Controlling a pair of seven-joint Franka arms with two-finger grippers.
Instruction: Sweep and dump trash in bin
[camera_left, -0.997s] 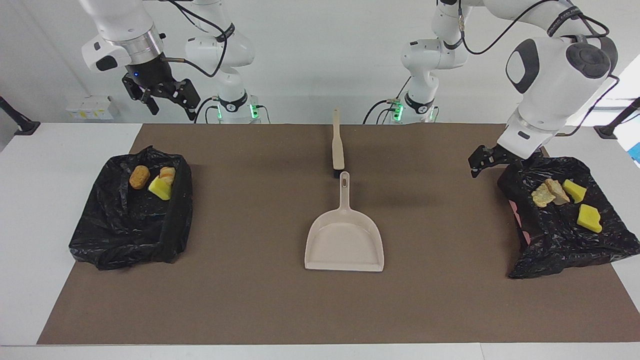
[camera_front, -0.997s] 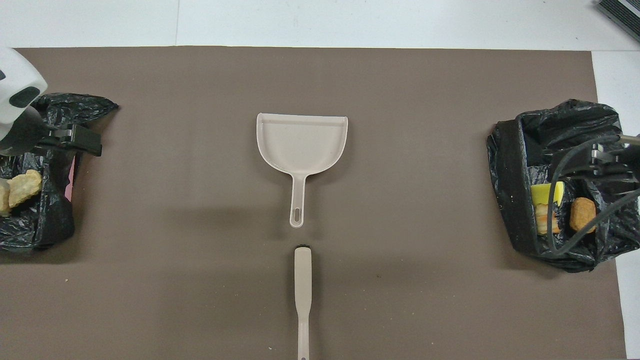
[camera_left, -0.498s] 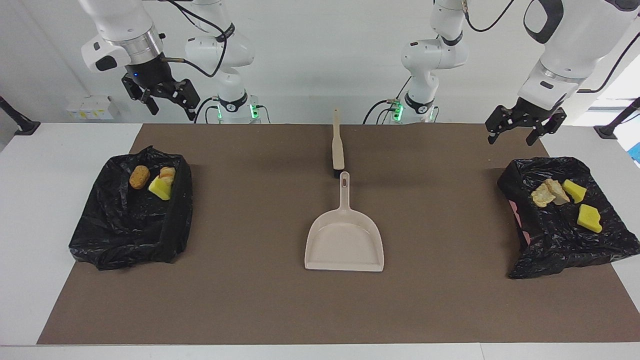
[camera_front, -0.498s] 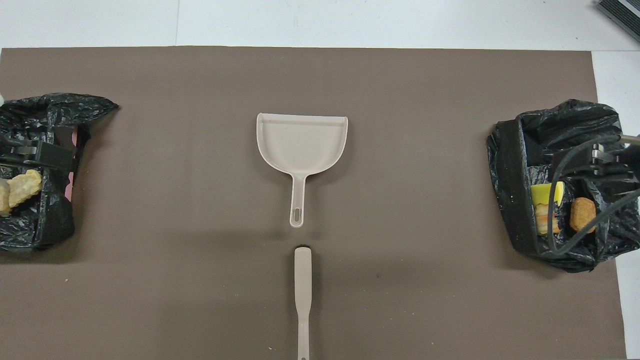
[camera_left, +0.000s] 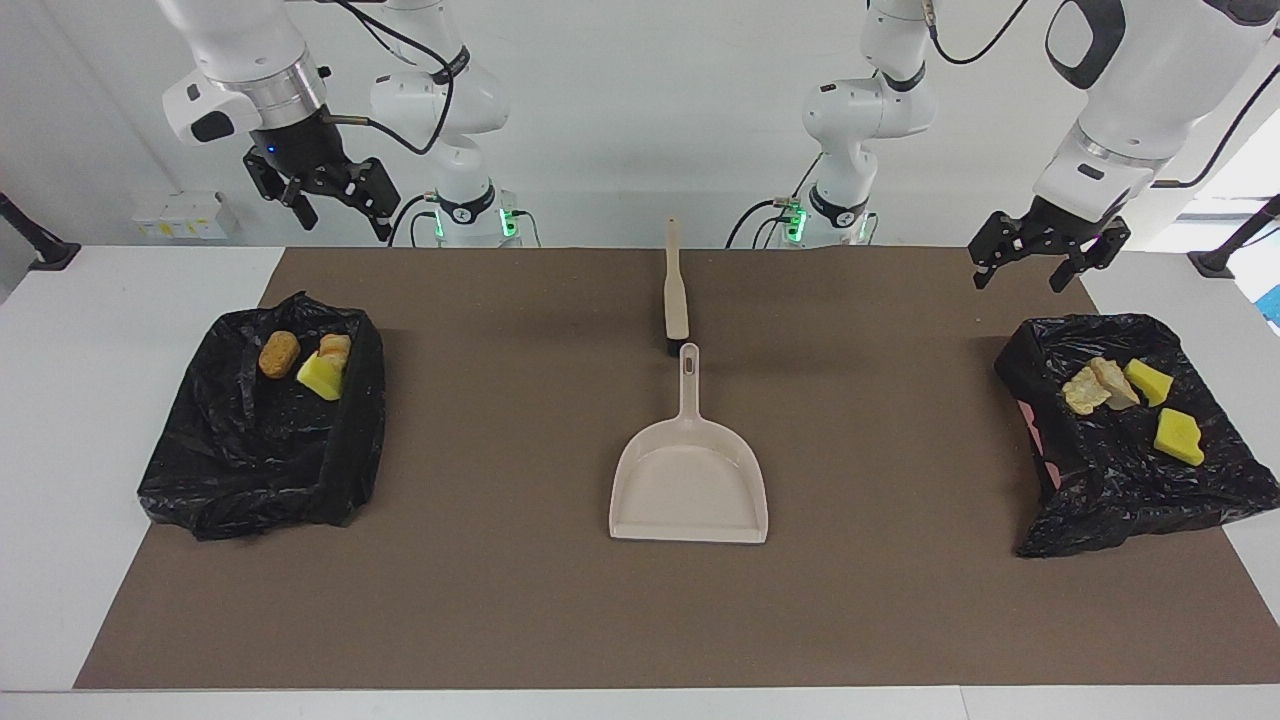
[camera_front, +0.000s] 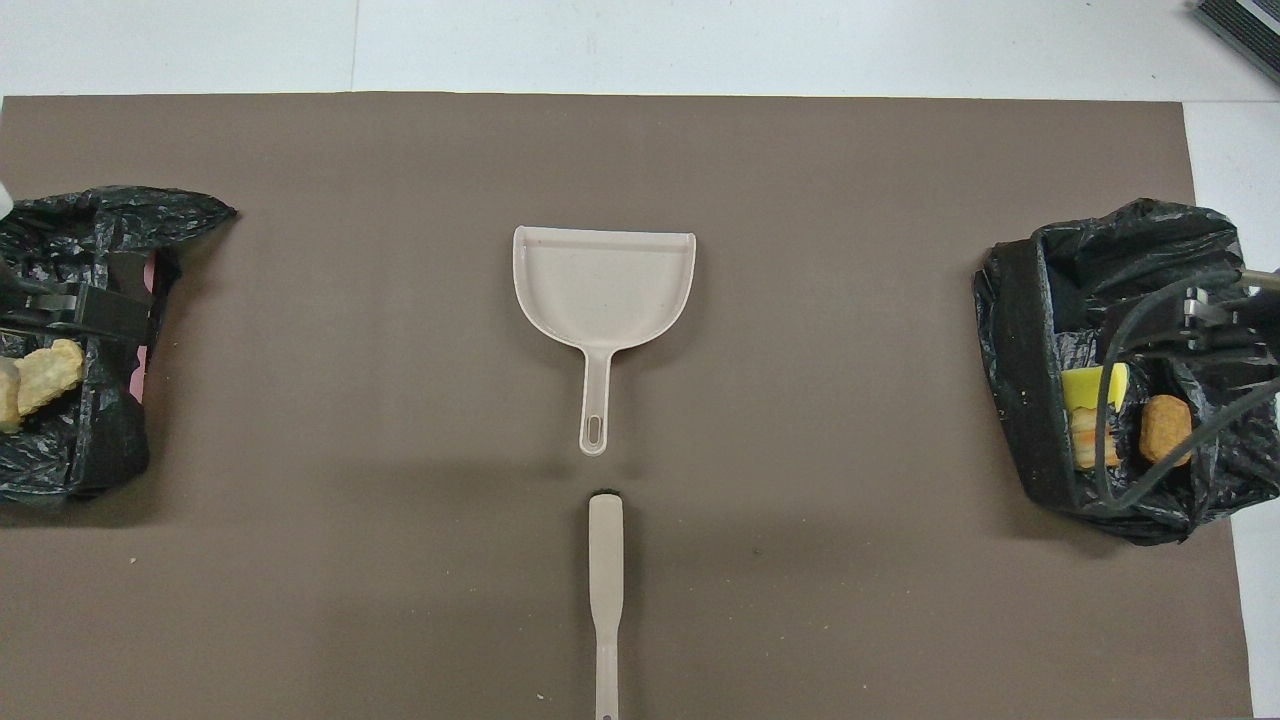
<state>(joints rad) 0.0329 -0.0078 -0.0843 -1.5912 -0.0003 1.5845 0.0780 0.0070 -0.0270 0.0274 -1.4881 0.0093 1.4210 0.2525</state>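
Note:
Three pieces of trash lie in the black-bagged bin (camera_left: 345, 450) at the right arm's end: an orange-tan lump (camera_left: 279, 354), a bread-like piece (camera_left: 335, 345) and a yellow wedge (camera_left: 320, 377). The bagged bin (camera_left: 1040, 450) at the left arm's end holds beige chunks (camera_left: 1090, 386) and two yellow wedges (camera_left: 1178, 436). My left gripper (camera_left: 1020, 278) hangs open and empty in the air near that bin. My right gripper (camera_left: 345, 225) waits open and empty, high up near the other bin. In the overhead view the right gripper (camera_front: 1215, 320) covers part of its bin (camera_front: 1020, 400).
The beige dustpan (camera_left: 690, 480) lies empty at the middle of the brown mat (camera_left: 500, 600), handle toward the robots. The beige brush (camera_left: 676, 290) lies in line with it, nearer to the robots. Both show in the overhead view, dustpan (camera_front: 603, 285) and brush (camera_front: 605, 590).
My left gripper rose slightly and shifted a little sideways, already high up, then barely moved. The right arm, trash, dustpan and brush stayed put.

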